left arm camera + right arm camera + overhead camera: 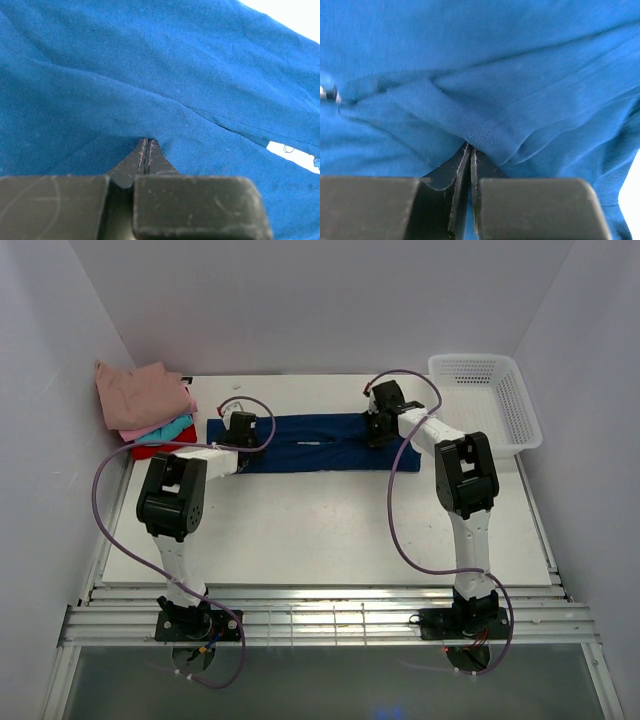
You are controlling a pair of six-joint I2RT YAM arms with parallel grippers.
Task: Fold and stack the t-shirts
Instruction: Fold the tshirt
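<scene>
The navy blue cotton tee, a strip toward 12 o'clock, is pinched thinly by the closed left gripper at 9 and right gripper at 3, so uneven pulling could slip it free.

Bright, even light from above, only soft little shadows. Smeary blur just left of the right gripper. White glare past the blue shirt, right of the left gripper.

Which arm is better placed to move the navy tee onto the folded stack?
Left, probably. The left gripper is shut on the navy tee at the end nearest the stack; the right gripper pinches the far end, nearer the basket.
</scene>
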